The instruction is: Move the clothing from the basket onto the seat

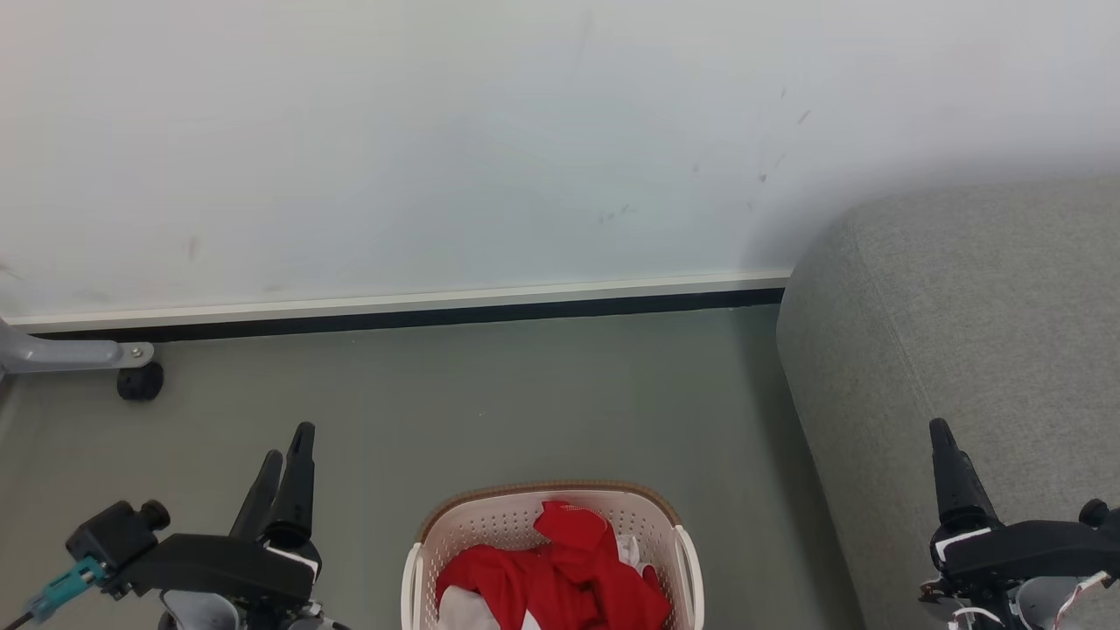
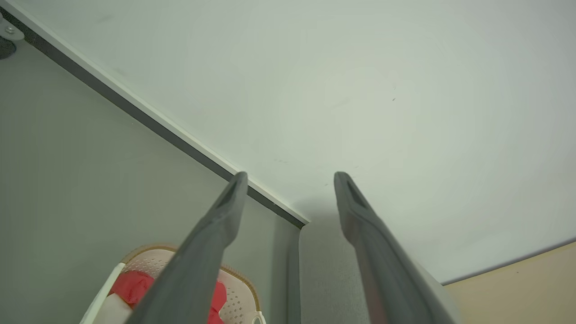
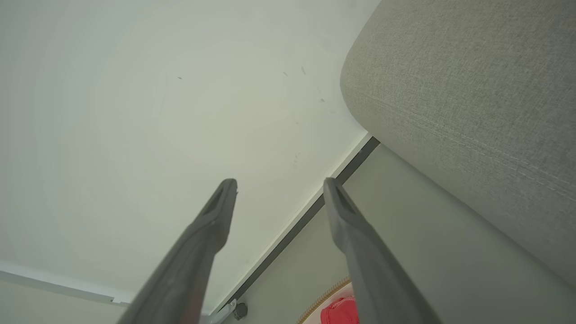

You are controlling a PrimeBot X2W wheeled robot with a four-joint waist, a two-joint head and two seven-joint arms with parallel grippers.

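The cream-white basket (image 1: 490,525) with a brown rim stands on the floor at the bottom middle of the head view. The red and white clothing (image 1: 569,577) lies crumpled inside it. The light-grey seat (image 1: 962,332) rises to the right of the basket. My left gripper (image 1: 289,444) hovers left of the basket, open and empty. My right gripper (image 1: 945,437) is in front of the seat, right of the basket. The left wrist view has open fingers (image 2: 291,176) over the basket (image 2: 240,297), the clothing (image 2: 132,285) and the seat (image 2: 324,270). In the right wrist view the gripper (image 3: 280,182) is open, with the seat (image 3: 472,90) and clothing (image 3: 339,312) behind it.
A pale wall with a white and black baseboard (image 1: 394,311) runs behind the grey floor. A grey metal leg with a black caster (image 1: 140,381) sits at the far left by the wall. Open floor (image 1: 525,394) lies between the basket and the wall.
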